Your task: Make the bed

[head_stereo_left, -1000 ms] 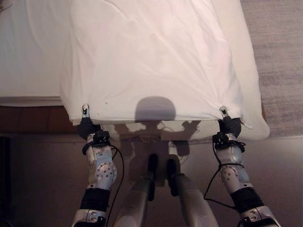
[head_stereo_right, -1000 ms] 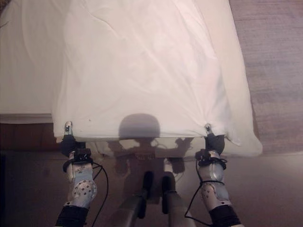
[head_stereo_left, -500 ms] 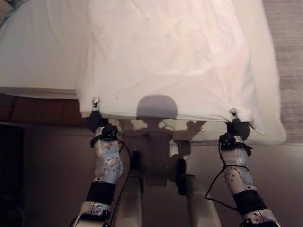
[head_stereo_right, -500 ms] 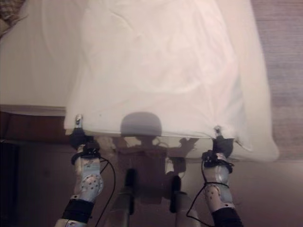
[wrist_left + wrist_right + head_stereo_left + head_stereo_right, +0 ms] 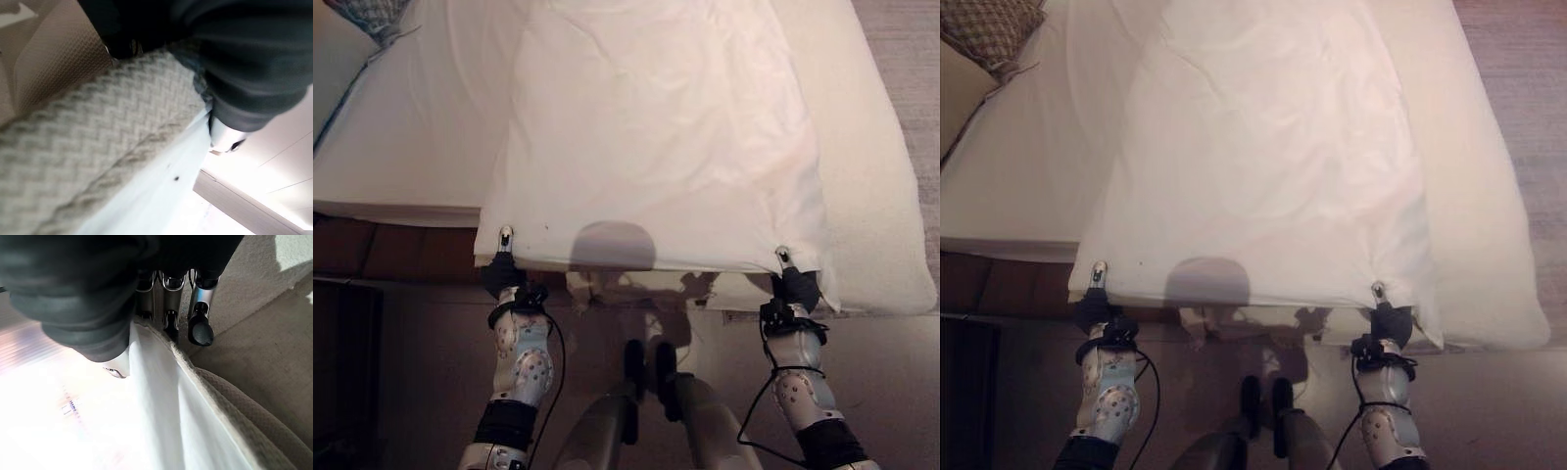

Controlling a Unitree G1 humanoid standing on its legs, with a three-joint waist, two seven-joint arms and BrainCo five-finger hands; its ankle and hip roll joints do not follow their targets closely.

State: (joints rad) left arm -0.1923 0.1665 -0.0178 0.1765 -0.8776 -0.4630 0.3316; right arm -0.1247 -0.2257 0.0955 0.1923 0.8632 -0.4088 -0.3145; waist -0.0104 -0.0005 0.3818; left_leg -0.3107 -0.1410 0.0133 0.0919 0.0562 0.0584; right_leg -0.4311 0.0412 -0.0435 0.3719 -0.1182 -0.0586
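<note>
You've got the white blanket [image 5: 656, 147] spread over the bed [image 5: 401, 147], its near edge at 6 o'clock. Your left hand [image 5: 499, 269] pinches the 7 o'clock corner, your right hand [image 5: 795, 284] the 5 o'clock corner. A patterned pillow [image 5: 989, 29] sits at 11 o'clock.

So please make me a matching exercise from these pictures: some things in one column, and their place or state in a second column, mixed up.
Things:
1. left hand
2. right hand
3. patterned cushion
4. white blanket

Places or states:
A. spread over the bed, its near edge lifted
B. lying at the far left corner of the bed
C. pinching the blanket's near right corner
D. pinching the blanket's near left corner

Pairs: 1-D, 2-C, 3-B, 4-A
</note>
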